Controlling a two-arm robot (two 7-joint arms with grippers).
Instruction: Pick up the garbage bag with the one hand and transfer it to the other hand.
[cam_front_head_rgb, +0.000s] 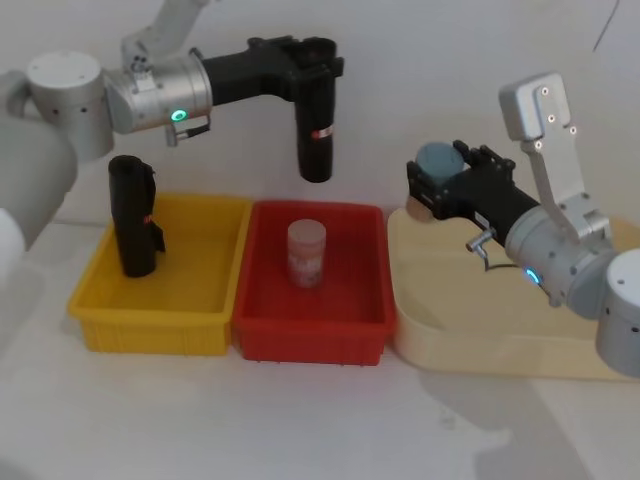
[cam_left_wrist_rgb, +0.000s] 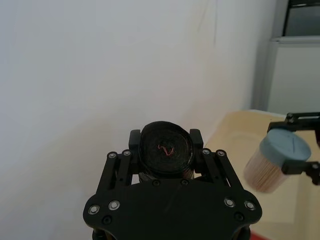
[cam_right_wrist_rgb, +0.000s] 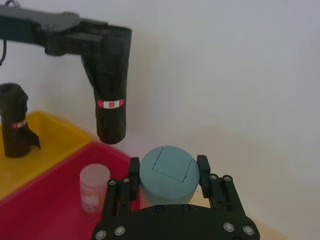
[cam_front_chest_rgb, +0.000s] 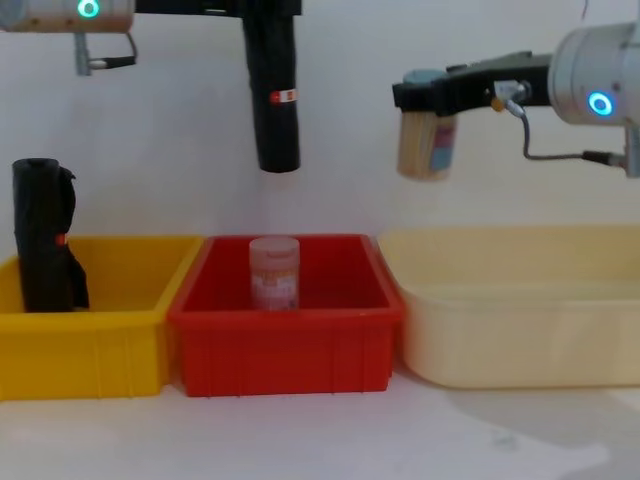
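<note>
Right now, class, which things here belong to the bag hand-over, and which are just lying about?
Job: garbage bag, left gripper holding it, right gripper.
Not the job: blue-lidded jar in the right gripper, lumpy black roll, yellow bin, pink jar, red bin, cream tray.

Our left end effector, a green ring on its wrist, is clamped on the top of the garbage bag, which hangs upright beneath it. Below the bag's lower end, a translucent jar stands in the red bin on the desk. Lower and to that end effector's left, a lumpier black roll stands in the yellow bin. Our right end effector grips a blue-lidded container above the cream tray, well apart from the bag.
</note>
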